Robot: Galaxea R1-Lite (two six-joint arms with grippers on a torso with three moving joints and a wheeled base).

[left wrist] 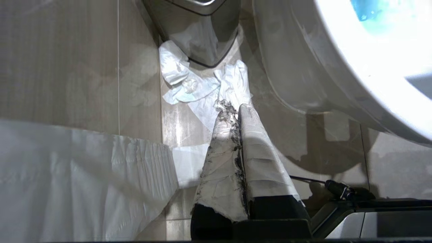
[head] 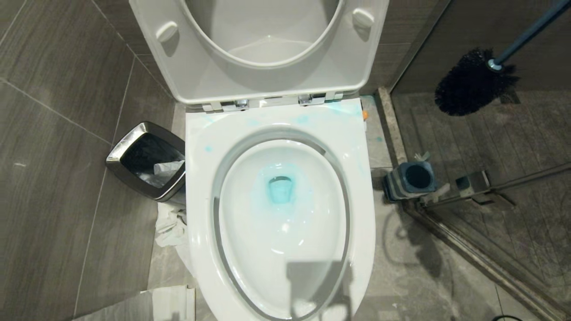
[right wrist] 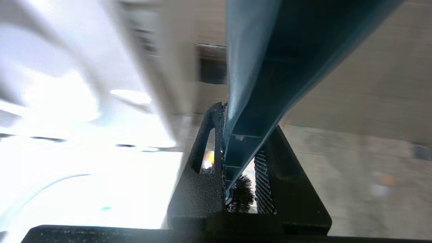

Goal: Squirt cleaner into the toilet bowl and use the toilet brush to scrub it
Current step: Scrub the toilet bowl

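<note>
One toilet bowl [head: 285, 223] pooled with blue cleaner [head: 280, 189]; one toilet brush [head: 475, 82] clamped in right gripper [right wrist: 241, 158], right of bowl; left gripper [left wrist: 236, 114] closed, empty

A chrome-rimmed waste bin [head: 147, 161] stands on the grey tiled floor [head: 58, 133]. Crumpled white paper [head: 171, 227] lies just beside it.

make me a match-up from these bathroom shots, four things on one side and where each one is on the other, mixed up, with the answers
Things:
1. toilet brush
2. cleaner
3. waste bin
4. brush holder

Places:
A. on the floor at the bowl's left
B. pooled at the bottom of the toilet bowl
C. on the floor at the bowl's right
D. in the air, held by the right claw

Pairs: 1-D, 2-B, 3-A, 4-C
</note>
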